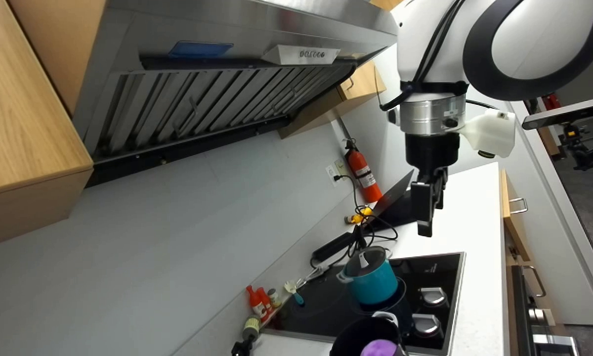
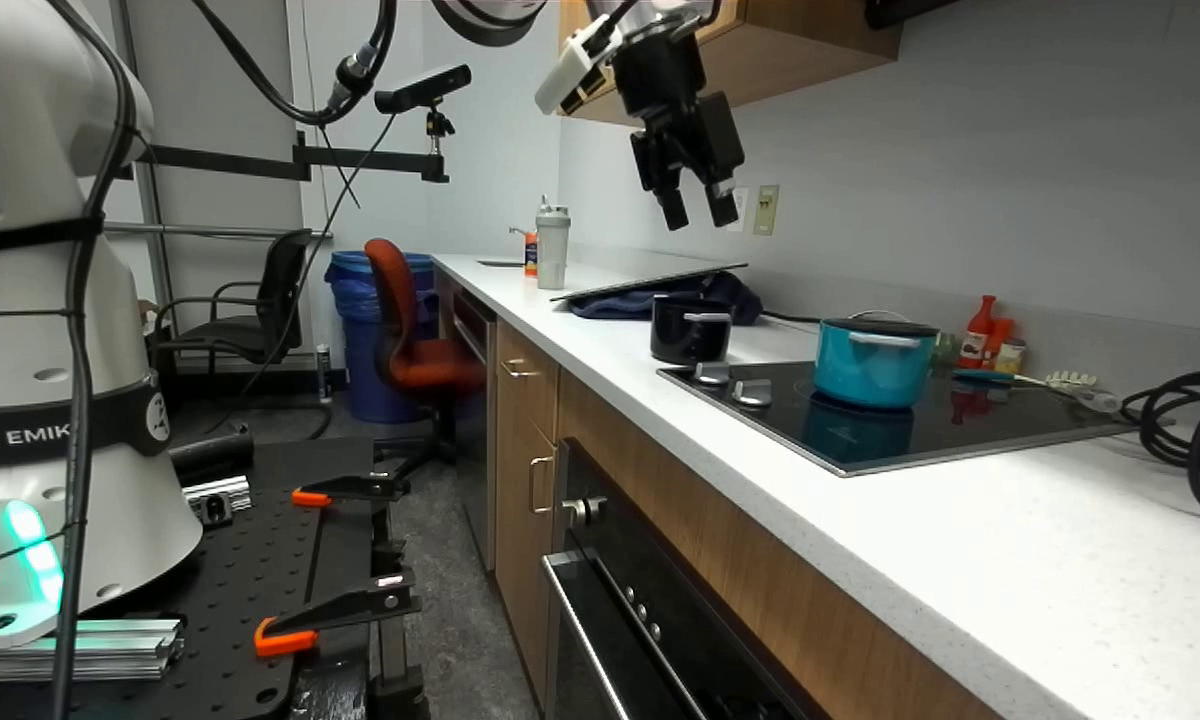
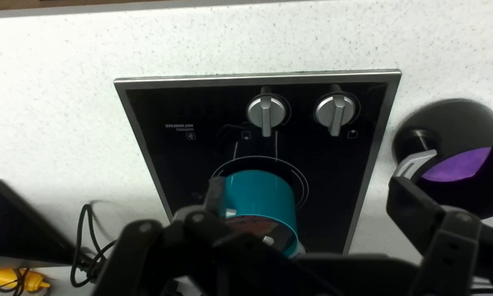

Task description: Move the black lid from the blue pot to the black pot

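Note:
The teal blue pot (image 1: 375, 288) stands upright on the cooktop, also seen in the other views (image 2: 872, 370) (image 3: 261, 192). The black lid (image 1: 371, 260) lies on its rim with a light handle; it shows edge-on in an exterior view (image 2: 882, 327), and the gripper partly covers it in the wrist view (image 3: 252, 224). The black pot (image 2: 672, 335) stands uncovered on the counter beside the cooktop, with purple inside; it also shows in the wrist view (image 3: 452, 121) and is cut off in an exterior view (image 1: 352, 341). My gripper (image 1: 432, 216) (image 2: 700, 212) (image 3: 312, 193) is open and empty, high above the counter.
The cooktop (image 2: 810, 440) has two knobs (image 3: 267, 112) (image 3: 335, 110) near its front edge. Red bottles (image 1: 258, 302) and utensils (image 1: 296, 289) lie along the wall. Cables (image 1: 370, 232) and a dark panel (image 1: 393, 198) lie beyond the cooktop. A range hood (image 1: 217, 99) hangs above.

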`<move>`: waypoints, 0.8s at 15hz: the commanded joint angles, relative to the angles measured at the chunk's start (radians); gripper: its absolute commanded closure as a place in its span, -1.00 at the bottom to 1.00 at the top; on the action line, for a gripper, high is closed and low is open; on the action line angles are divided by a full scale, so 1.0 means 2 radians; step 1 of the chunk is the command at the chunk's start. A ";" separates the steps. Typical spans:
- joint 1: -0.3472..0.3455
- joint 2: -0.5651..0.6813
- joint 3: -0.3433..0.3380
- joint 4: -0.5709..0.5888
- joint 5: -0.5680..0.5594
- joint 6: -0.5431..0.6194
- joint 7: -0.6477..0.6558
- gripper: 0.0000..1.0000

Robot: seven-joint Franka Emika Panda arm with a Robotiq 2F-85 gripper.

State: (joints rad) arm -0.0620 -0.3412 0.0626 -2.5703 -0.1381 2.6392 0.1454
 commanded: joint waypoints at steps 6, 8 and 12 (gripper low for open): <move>-0.004 0.085 0.003 0.054 -0.007 0.035 0.024 -1.00; -0.006 0.106 0.002 0.070 -0.010 0.048 0.040 -1.00; -0.017 0.145 0.000 0.099 -0.059 0.088 0.099 -1.00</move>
State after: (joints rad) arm -0.0697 -0.1246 0.0604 -2.4346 -0.1725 2.7553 0.2429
